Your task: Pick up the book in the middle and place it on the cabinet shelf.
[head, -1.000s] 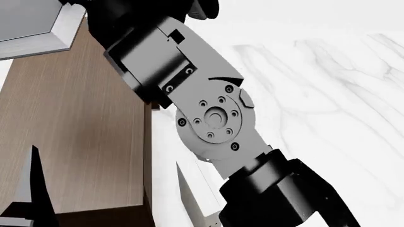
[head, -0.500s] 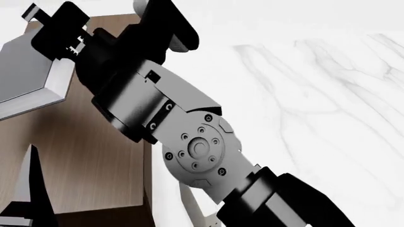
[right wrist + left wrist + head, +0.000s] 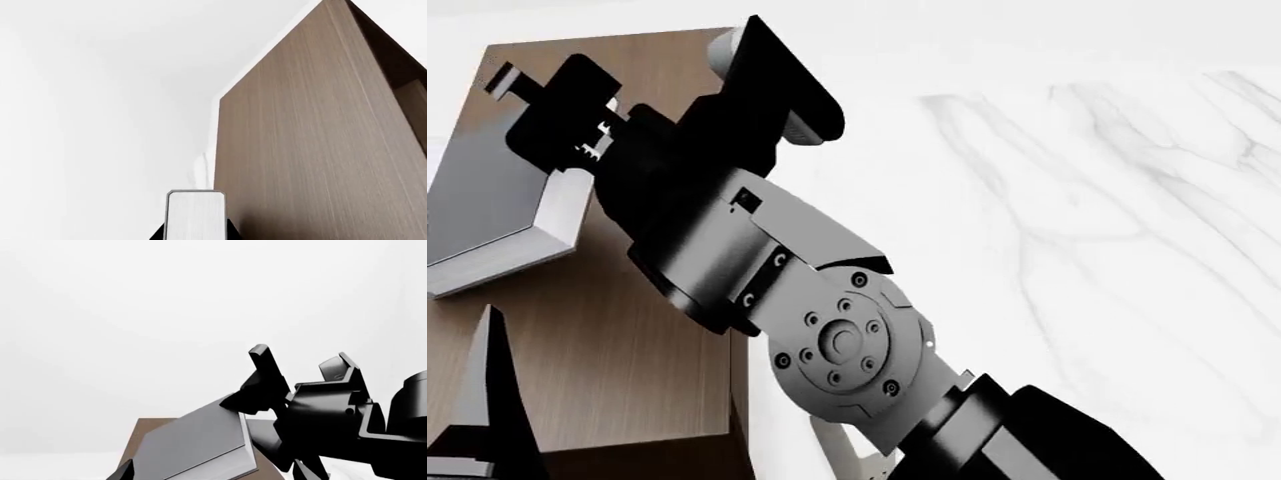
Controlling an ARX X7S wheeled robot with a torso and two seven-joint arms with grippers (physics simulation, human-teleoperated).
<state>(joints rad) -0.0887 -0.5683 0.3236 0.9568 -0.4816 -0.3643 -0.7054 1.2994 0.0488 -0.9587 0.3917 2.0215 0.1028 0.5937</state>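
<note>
One pincer loaded: right pincer clamped on the book in the middle, over the cabinet shelf, tilted | left pincer state unclear | risk: tilted release, book slides off edge

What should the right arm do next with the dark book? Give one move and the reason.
Probably lower it toward flat. The right gripper holds the dark book tilted above the cabinet shelf, with bare wood beneath, so easing it down should seat it before release.
</note>
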